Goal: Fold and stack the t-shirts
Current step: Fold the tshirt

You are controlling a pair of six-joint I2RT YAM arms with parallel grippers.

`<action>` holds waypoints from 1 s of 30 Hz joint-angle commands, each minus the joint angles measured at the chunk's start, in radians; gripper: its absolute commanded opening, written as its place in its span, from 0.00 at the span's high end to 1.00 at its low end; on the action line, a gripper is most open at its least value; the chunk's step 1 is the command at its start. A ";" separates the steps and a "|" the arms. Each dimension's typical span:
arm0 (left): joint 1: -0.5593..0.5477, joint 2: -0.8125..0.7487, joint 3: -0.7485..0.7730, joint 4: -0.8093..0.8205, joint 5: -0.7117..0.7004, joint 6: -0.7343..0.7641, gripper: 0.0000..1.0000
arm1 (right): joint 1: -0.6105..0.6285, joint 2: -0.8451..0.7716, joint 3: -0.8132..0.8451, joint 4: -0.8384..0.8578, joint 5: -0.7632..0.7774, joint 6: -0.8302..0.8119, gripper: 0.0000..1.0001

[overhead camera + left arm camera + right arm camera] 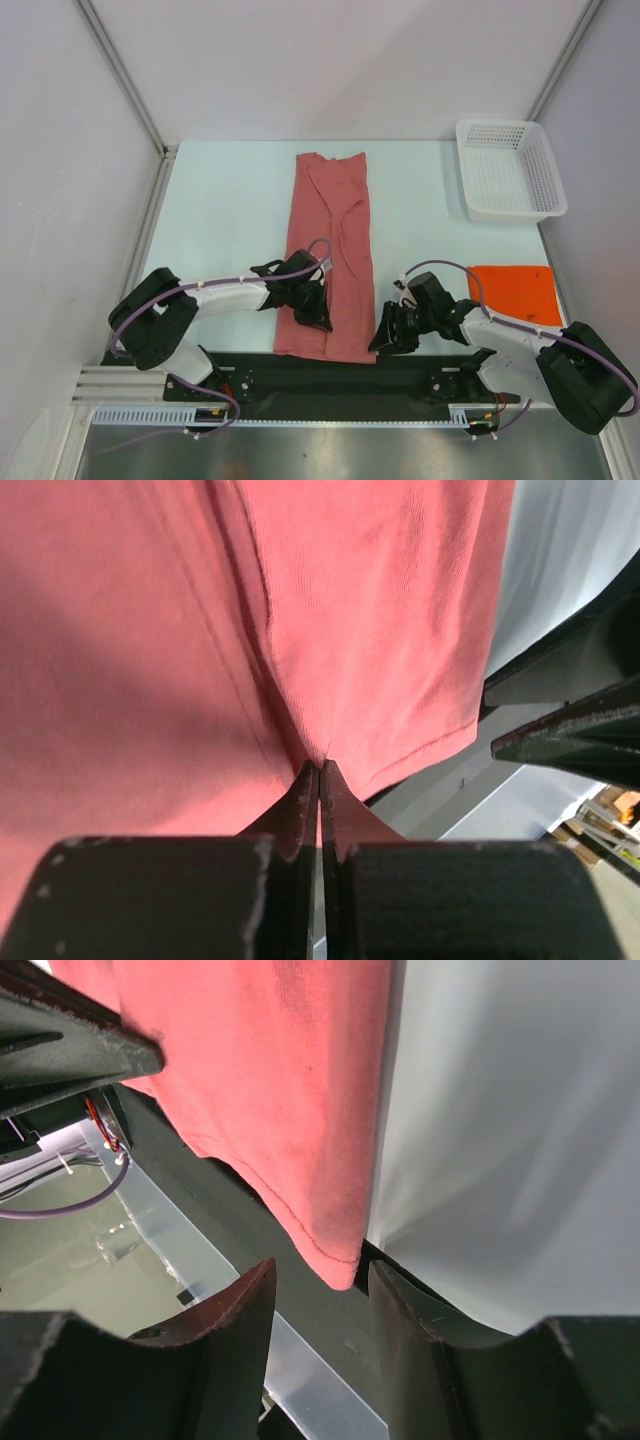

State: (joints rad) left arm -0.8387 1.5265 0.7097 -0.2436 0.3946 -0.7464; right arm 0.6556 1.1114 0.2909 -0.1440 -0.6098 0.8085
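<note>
Limp, light shirt (335,230); left gripper (319,775) clamps its near hem, right gripper (320,1280) stands half-open around the hem's corner.

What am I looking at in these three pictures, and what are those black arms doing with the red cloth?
These are two robot arms bolted at the near edge of a table. The wide picture looks down from above. The other two come from small cameras on each arm's wrist, so each shows its own tool up close. On the table lie a long, partly folded pink-red shirt, a folded orange shirt and a white basket. The left tool is shut, pinching the pink-red shirt at its near edge. The right tool is open, with that shirt's corner showing between its fingers, not gripped.
</note>
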 commanded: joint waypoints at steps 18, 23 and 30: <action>-0.019 0.009 0.014 -0.108 -0.077 -0.013 0.92 | 0.006 0.099 -0.001 0.089 -0.018 -0.015 0.52; -0.019 -0.101 0.007 -0.160 -0.103 -0.002 0.55 | 0.007 0.123 0.008 0.089 -0.027 -0.026 0.50; 0.007 -0.375 0.024 -0.393 -0.195 0.054 0.46 | 0.009 0.159 0.008 0.110 -0.038 -0.035 0.51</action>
State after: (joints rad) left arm -0.8501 1.2709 0.7021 -0.4953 0.2646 -0.7448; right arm 0.6621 1.2491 0.2909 -0.0624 -0.6838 0.8074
